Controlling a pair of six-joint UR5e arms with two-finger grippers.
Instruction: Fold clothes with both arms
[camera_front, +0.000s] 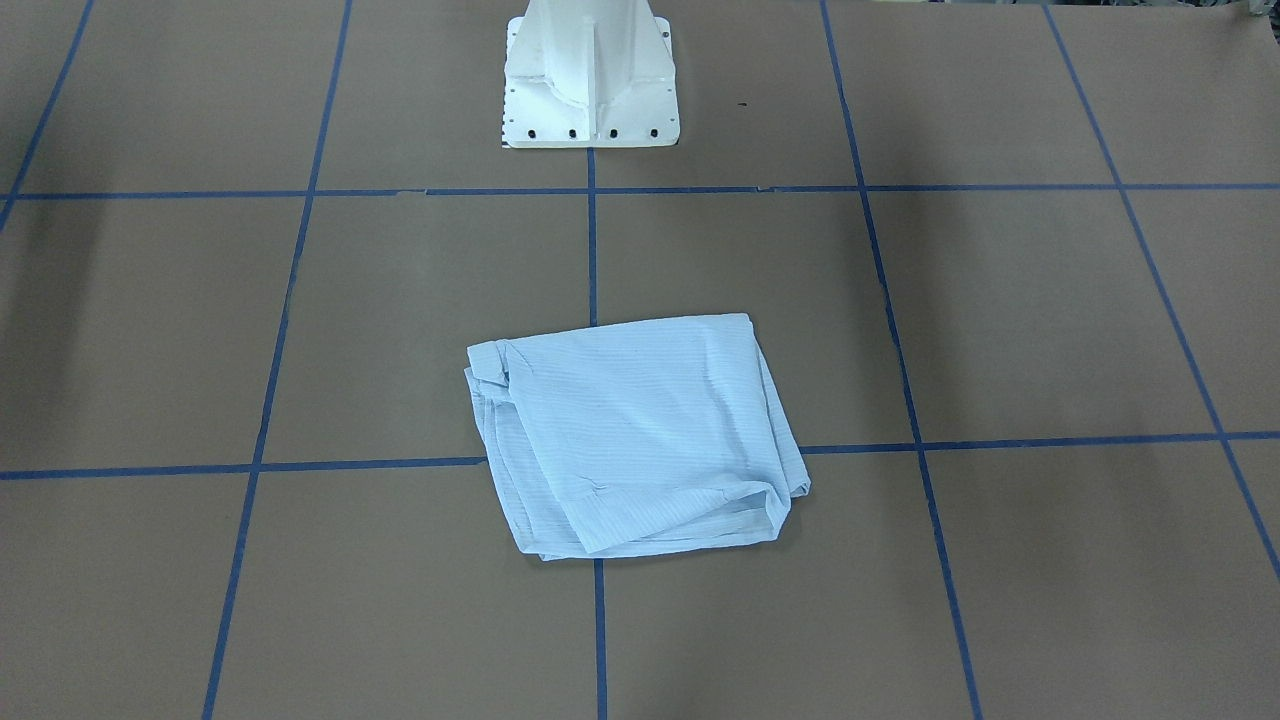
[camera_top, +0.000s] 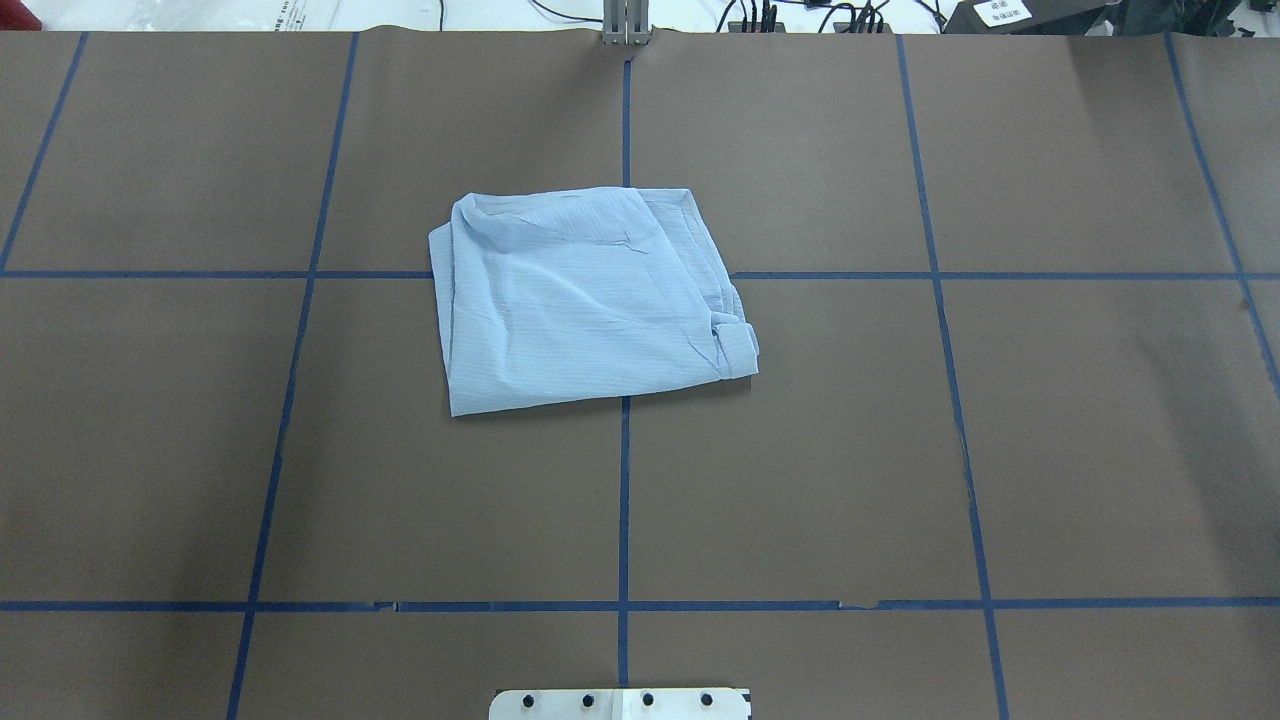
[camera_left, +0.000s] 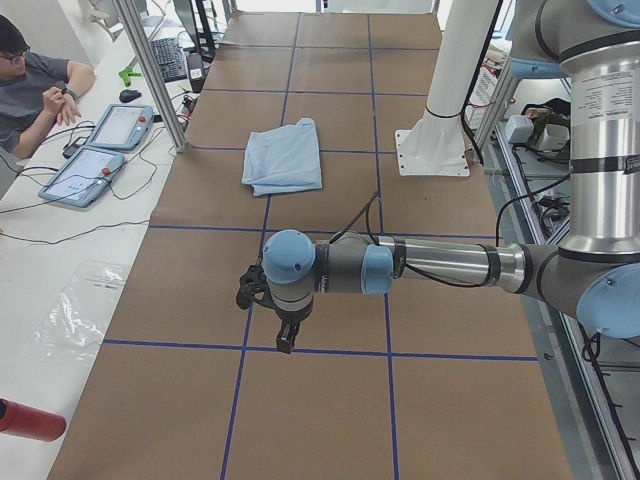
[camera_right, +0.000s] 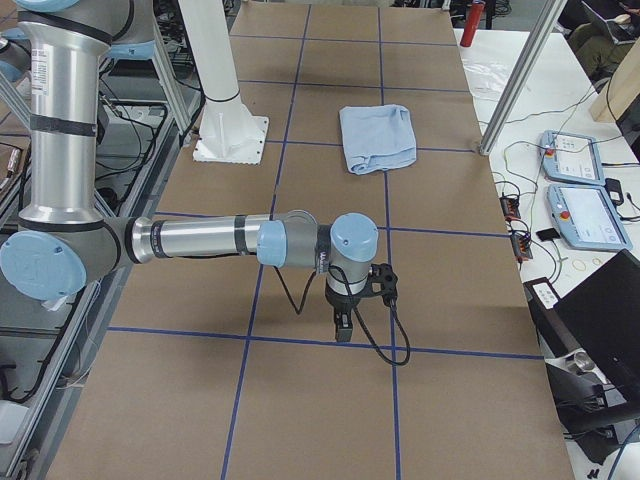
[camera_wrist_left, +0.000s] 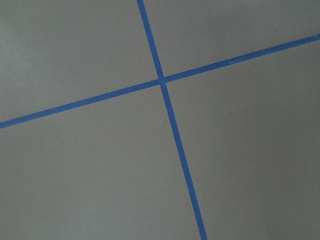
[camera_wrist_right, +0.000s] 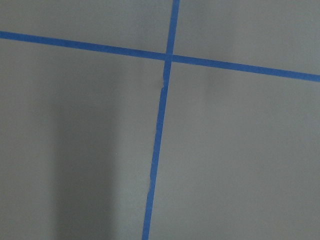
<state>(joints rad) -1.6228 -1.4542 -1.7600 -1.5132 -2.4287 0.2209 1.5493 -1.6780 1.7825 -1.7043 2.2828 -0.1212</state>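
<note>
Nearest the side cameras, my left arm (camera_left: 440, 262) and right arm (camera_right: 190, 240) each reach out level above the worktop (camera_top: 800, 450). The left tool (camera_left: 286, 338) and right tool (camera_right: 343, 328) point down, well apart from the garment. I cannot tell whether either tool's fingers are apart or together, because both show only small in the side views.

The shirt (camera_top: 580, 300) lies folded into a rough square astride the centre tape line (camera_top: 623, 480), on the half of the worktop away from the pedestal (camera_front: 590, 80).

Hazards, as judged:
- The layers sit offset and a cuff-like corner (camera_top: 738, 345) protrudes. Pinching only the top layer would pull the fold open.
- Thin fabric may slide on the smooth covering if my two tools pull unevenly.

Count: one shirt, two arms, two tools, one pedestal.
</note>
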